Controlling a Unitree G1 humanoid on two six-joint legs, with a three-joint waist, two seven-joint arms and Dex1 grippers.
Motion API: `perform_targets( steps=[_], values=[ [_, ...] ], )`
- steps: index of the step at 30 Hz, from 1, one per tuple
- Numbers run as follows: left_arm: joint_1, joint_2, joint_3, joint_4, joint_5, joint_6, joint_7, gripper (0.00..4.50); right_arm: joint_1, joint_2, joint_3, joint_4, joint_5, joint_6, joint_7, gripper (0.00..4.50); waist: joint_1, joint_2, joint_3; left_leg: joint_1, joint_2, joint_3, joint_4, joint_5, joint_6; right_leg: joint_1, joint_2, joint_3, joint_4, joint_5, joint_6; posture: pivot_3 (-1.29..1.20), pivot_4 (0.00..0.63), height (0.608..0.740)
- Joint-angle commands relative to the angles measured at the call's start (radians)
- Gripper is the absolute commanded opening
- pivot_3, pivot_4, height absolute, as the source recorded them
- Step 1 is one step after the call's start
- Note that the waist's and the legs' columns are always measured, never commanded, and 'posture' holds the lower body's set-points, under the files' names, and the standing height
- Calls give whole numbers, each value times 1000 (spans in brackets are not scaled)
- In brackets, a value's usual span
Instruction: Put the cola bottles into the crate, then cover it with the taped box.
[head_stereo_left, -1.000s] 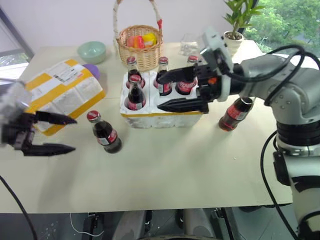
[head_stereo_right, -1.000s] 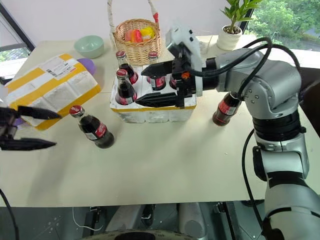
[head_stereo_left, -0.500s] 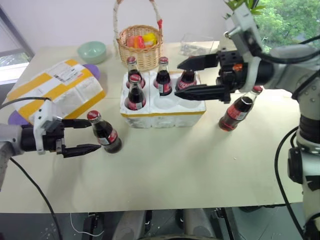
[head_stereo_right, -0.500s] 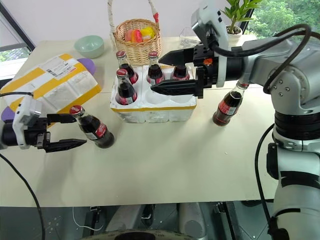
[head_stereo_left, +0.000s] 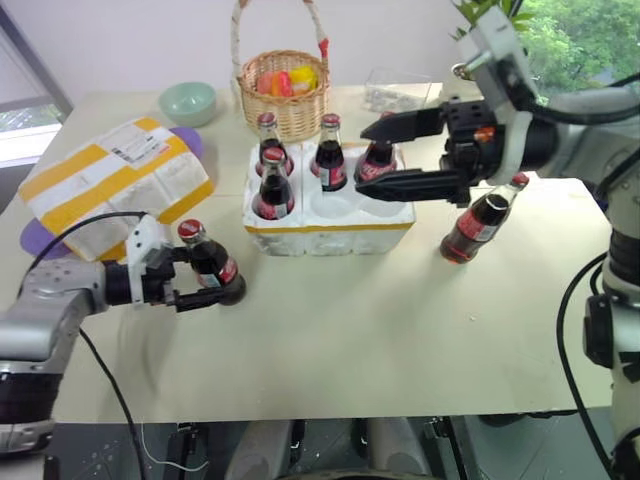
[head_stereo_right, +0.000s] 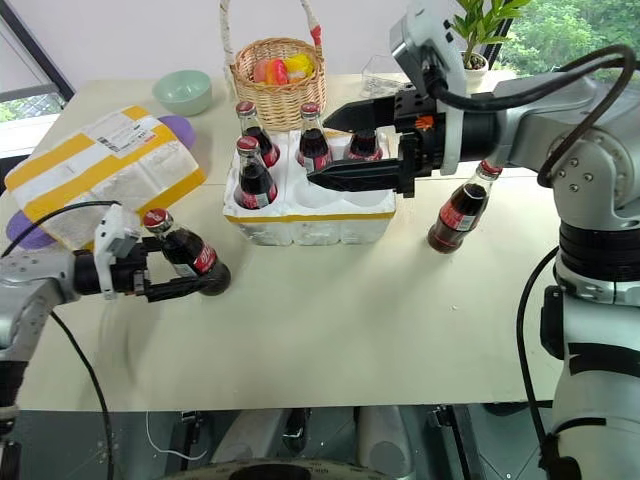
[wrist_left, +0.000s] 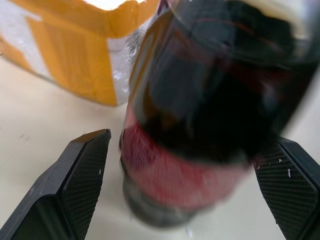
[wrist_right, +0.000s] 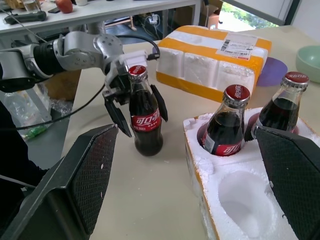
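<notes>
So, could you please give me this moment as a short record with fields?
bottles in crate: four, upright in the crate
sockets free: two, front middle and front right
bottle near left: cola bottle standing on the table, between the open fingers of the left gripper
bottle near right: second loose bottle standing right of the crate
right gripper: right gripper open, above the crate, holding nothing
taped box: taped box lying left of the crate
</notes>
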Motion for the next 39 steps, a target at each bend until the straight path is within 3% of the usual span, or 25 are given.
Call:
perform_targets(
  steps=[1,4,6,10,14,19,23,26,33,39],
  values=[
    [-24,-6,11,4,-4,-9,15,4470,-3,-23,-49,-33,20,-2,3,4500,0,0,0,0,0,0,0,0,0,0,0,0,0,0,0,0,150,738],
    [-40,-12,24,13,-19,5,22,3610,4,-27,-52,-36,24,-3,1,4500,-1,0,0,0,0,0,0,0,0,0,0,0,0,0,0,0,150,738],
    [-40,-1,28,-4,-35,27,13,2791,12,-31,-55,-39,26,-5,1,4500,0,0,0,0,0,0,0,0,0,0,0,0,0,0,0,0,150,738],
    [-40,62,55,-59,-92,102,-33,2833,46,-60,-62,-57,25,-16,19,4500,-1,-1,0,0,0,0,0,0,0,0,0,0,0,0,0,0,150,738],
    [-95,197,108,-150,-239,260,-131,2833,102,-128,-93,-85,30,-28,57,4500,1,-1,2,-1,0,0,-1,0,1,-1,0,0,0,0,0,0,150,738],
    [-275,295,115,-217,-428,439,-178,2833,158,-163,-150,-101,40,-31,36,4500,3,-2,2,-1,0,-1,0,-1,1,0,0,-1,-2,0,0,0,150,738],
    [-454,210,57,-228,-498,513,-81,2833,198,-152,-177,-127,55,-25,-2,4500,0,-2,2,0,0,-1,0,-1,1,2,0,-1,-3,0,0,0,150,738],
    [-550,101,-35,-245,-435,533,57,2833,211,-148,-186,-150,68,-16,-25,4500,3,-2,2,0,0,-1,1,0,0,2,0,-1,-2,0,0,0,150,738],
    [-639,-112,-104,-252,-351,590,373,2833,240,-202,-223,-155,81,-18,-40,4500,2,-3,2,0,0,-1,1,1,-1,2,1,-1,-2,0,0,0,150,738],
    [-672,-182,-112,-276,-345,628,482,2833,263,-257,-272,-128,82,-30,-37,4500,3,-3,2,0,0,-1,1,2,-3,2,1,-1,-2,0,0,0,150,738]
  ],
)
